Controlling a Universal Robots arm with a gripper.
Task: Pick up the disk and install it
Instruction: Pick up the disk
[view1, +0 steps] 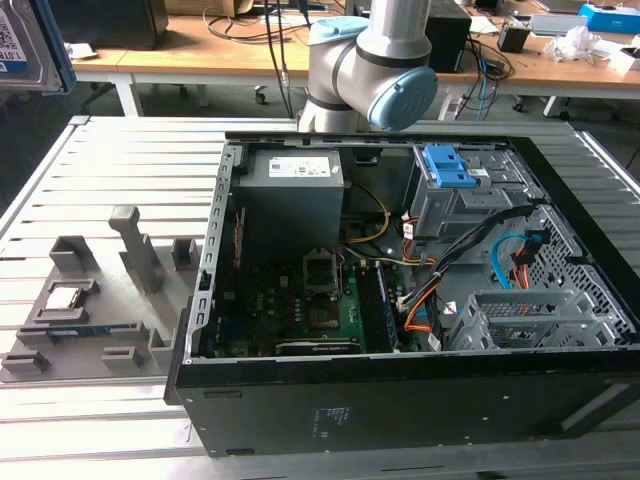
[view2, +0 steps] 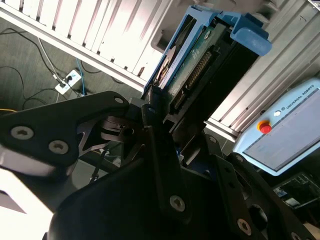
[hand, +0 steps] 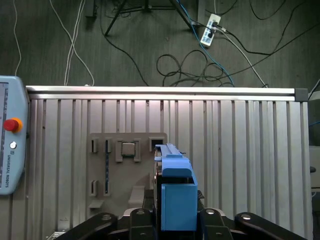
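With both fingers (view2: 160, 155) clenched, grasping the disk (view2: 192, 65) by its blue plastic frame. Holding it on edge in the gripper (hand: 175, 217), raised over the slatted table (hand: 240, 150) and above the near edge of the grey parts fixture (hand: 117, 180), clear of the fixture and touching nothing but the fingers. Showing the connector row on the disk's end in the second wrist view. Observing a small square chip (hand: 129, 148) sitting in a pocket of the fixture. Observing the open computer case (view1: 400, 410) lying on its side just beside the fixture, on the exterior view's right of it, with motherboard and cables exposed and a blue drive bracket (view1: 452, 165) at the end far from the fixture. Observing the arm (view1: 365, 60) rising behind the case, well apart from the fixture, and a teach pendant (hand: 12, 145) lying at the table's edge, apart from the fixture
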